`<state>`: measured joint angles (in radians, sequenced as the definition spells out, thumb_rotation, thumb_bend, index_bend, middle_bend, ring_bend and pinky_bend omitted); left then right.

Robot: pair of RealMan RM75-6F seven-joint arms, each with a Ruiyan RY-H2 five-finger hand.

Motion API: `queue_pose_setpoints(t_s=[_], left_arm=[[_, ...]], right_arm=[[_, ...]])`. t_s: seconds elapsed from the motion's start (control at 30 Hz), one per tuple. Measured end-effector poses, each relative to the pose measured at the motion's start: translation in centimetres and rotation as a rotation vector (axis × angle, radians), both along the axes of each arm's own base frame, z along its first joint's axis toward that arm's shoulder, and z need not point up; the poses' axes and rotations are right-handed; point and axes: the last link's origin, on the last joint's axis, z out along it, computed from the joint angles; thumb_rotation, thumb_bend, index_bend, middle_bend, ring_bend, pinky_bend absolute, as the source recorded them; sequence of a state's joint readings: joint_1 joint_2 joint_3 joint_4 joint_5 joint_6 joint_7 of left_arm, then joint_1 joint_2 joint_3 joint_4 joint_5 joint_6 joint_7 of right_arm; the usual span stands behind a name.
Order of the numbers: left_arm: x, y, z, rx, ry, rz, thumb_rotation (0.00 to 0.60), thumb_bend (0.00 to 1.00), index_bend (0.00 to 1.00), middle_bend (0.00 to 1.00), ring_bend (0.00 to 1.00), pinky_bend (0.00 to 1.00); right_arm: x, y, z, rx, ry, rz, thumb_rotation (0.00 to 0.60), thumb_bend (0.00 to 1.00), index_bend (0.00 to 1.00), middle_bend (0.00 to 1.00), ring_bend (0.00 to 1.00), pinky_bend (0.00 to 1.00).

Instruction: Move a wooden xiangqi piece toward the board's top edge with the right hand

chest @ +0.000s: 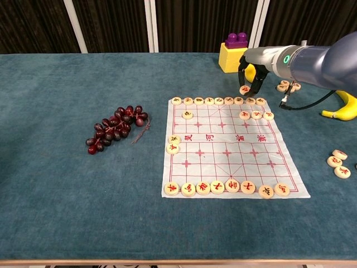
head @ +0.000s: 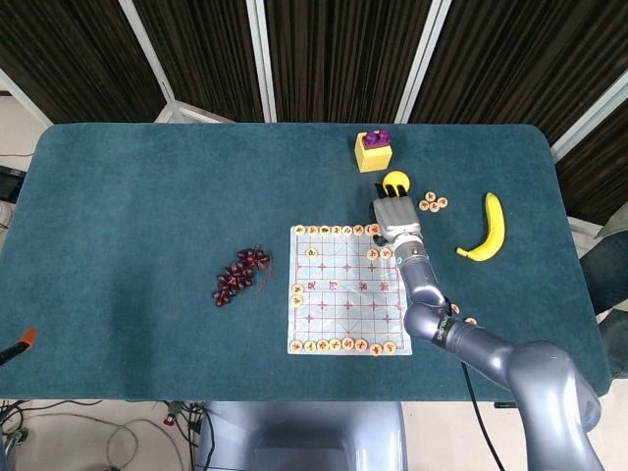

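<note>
While the xiangqi piece (chest: pixel 244 89) sits pinched in the fingertips of the right hand (chest: pixel 249 71), it hangs just past the top edge of the board (chest: pixel 234 167), above the table cloth near the board's upper right corner. In the head view the piece shows at the left side of the right hand (head: pixel 394 214), and the chest view also shows the grasp. Along the board's top line runs a row of pieces (chest: pixel 218 101), with three more pieces (chest: pixel 256 115) just below it on the right side, and another row of pieces (chest: pixel 226 187) lines the near edge. Two pieces (chest: pixel 173 144) lie at the board's left edge. Beyond the board's top right corner stand a yellow block (chest: pixel 233 57) with a purple brick (chest: pixel 236 39) on top, and a yellow ball (head: pixel 396 181) behind the hand. Right of the board lie a banana (head: pixel 488 229) and loose pieces (head: pixel 433 202). Left of the board lies a bunch of grapes (chest: pixel 114 127). The tip of the left hand appears at the left edge of the head view.
</note>
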<state>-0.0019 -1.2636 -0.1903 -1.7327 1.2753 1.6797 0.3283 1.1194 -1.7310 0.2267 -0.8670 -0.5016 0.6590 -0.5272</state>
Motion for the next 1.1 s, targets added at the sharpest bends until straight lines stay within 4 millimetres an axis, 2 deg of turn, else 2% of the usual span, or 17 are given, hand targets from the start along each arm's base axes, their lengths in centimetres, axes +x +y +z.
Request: queue_pose_setpoints(t_s=[0.33,1.1], left_arm=[[0.0,0.1,0.1,0.007,0.002,0.003,0.6,0.03,0.02,0.0,0.0,0.04],[0.0,0.1,0.2,0.01,-0.001,0.004,0.6,0.03,0.02,0.0,0.0,0.04]], right_arm=[[-0.1,-1.1,-0.9,-0.017,-0.005,-0.027,0.6,0.37,0.52,0.0,0.01,0.04],[-0.3,-1.6,-1.5,-0.022,0.003,-0.031,0.6,0.37,0.52,0.0,0.01,0.04]])
